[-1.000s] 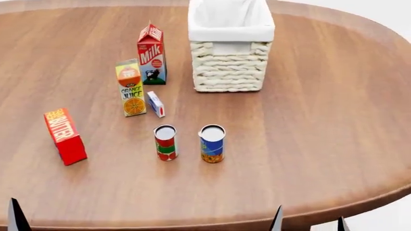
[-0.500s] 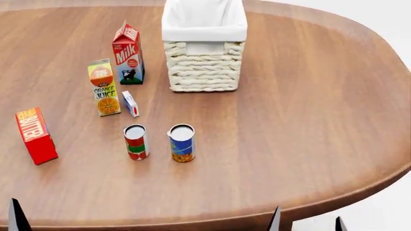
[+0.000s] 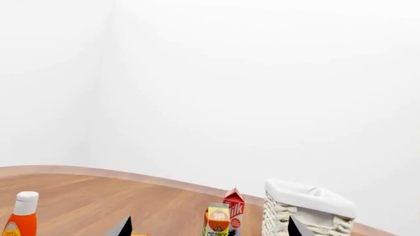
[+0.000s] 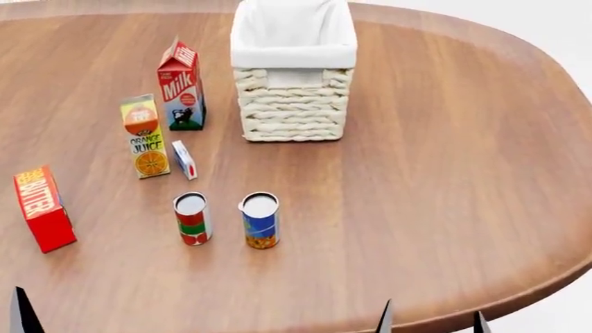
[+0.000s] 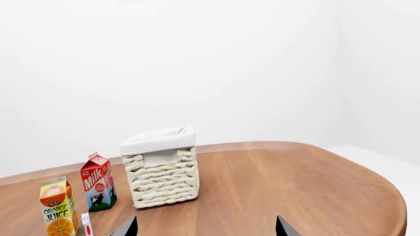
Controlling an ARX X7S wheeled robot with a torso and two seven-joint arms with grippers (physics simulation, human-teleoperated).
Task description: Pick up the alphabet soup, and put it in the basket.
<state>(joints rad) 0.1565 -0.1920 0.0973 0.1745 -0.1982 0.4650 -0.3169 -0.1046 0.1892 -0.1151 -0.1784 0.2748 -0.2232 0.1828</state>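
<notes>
An oval brown wooden table (image 4: 444, 180) carries all the objects; the alphabet soup, a small cylindrical can with a blue label, yellow band and silver-white top (image 4: 260, 220), stands upright near the table's front edge, well apart from the tall cream-white woven wicker basket with a white cloth liner folded over its rim (image 4: 292, 104), which stands farther back, almost directly behind the can. Just beside the soup can, on the robot's left and not touching it, stands a same-sized can with a red-and-green label (image 4: 193, 219). Farther left and back stand a yellow-and-orange juice carton (image 4: 145, 137), a red-and-white milk carton (image 4: 182, 85) behind it, and a small white-and-blue box (image 4: 185, 160) between the juice carton and the cans; a red rectangular box with yellow lettering (image 4: 41, 208) sits alone toward the left edge. The left wrist view also shows an orange bottle with a white cap (image 3: 19, 216) on the table. The left gripper (image 3: 208, 229) shows only as two dark fingertips set wide apart with nothing between them; the right gripper (image 4: 432, 322) likewise appears as two separated dark tips at the near table edge, spread and holding nothing, clear of every object
</notes>
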